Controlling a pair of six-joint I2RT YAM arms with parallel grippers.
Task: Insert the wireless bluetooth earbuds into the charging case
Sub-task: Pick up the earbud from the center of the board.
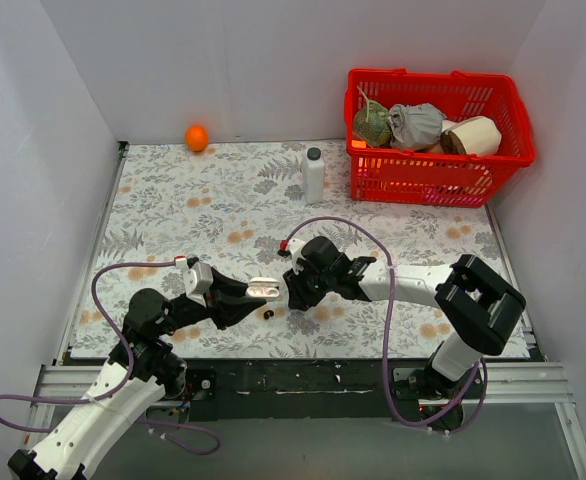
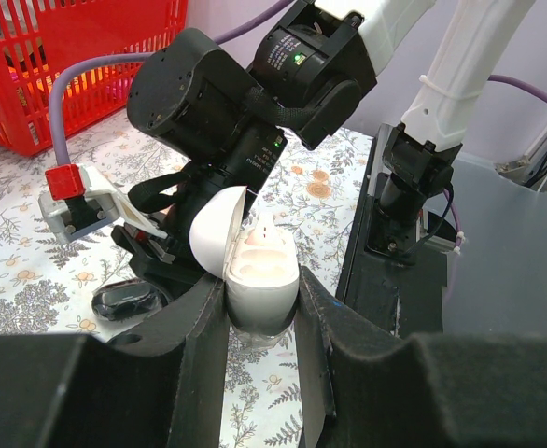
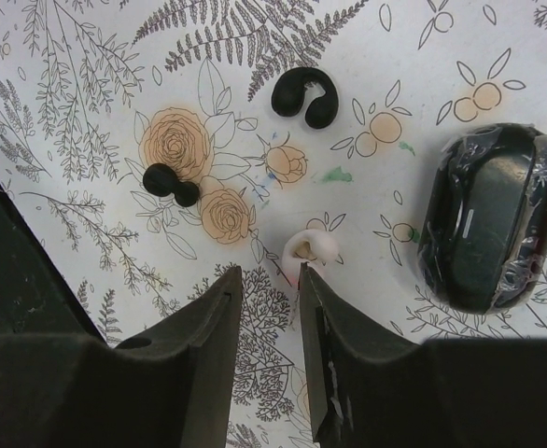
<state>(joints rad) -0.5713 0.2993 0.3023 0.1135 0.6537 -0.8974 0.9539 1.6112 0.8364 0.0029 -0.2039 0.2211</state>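
Left hand pinches the open charging case; right hand hangs parted over a loose white earbud.

The left hand [image 2: 261, 297] is pressed onto the white charging case [image 2: 259, 273], gripping its lower shell from both sides, with the lid [image 2: 213, 229] swung open. The right hand [image 3: 270, 275] stands a little spread, with nothing between its fingers, and points down at the desk [image 3: 423, 75]. The white earbud [image 3: 313, 247] lies on the desk just beyond the fingertips, close by one finger and not gripped. Farther out lie a small black earbud [image 3: 171, 182] and a curled black earbud [image 3: 303, 95], both well apart from the hand. Off to the side is a black case [image 3: 491, 217] wrapped in clear film. Seen from above, the two hands nearly meet near the desk's front edge, the white case between them.
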